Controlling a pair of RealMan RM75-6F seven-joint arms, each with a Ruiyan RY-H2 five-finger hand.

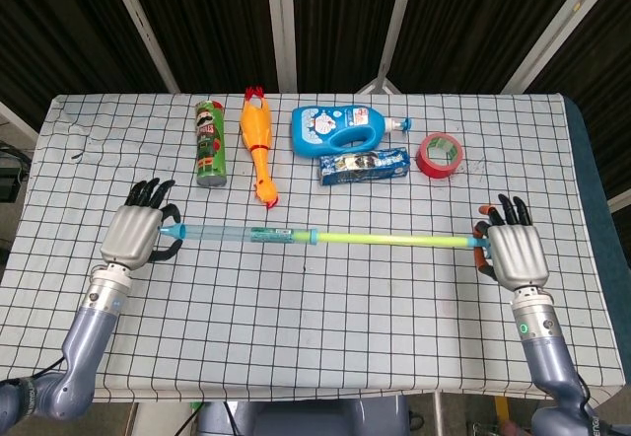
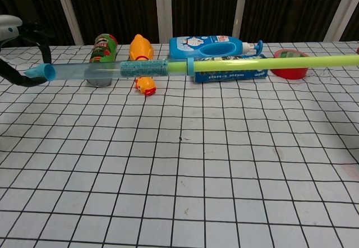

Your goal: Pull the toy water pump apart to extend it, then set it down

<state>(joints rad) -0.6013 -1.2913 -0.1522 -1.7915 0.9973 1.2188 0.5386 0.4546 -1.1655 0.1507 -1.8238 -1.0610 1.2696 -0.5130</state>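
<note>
The toy water pump is a clear blue tube with a yellow-green rod drawn far out of it, held level above the checked table. My left hand grips the tube's blue end. At the rod's blue end, my right hand holds on. In the chest view the water pump spans the frame; only part of the left hand shows at the left edge, and the right hand is out of frame.
Along the table's far side stand a green chips can, an orange rubber chicken, a blue detergent bottle, a blue packet and a red tape roll.
</note>
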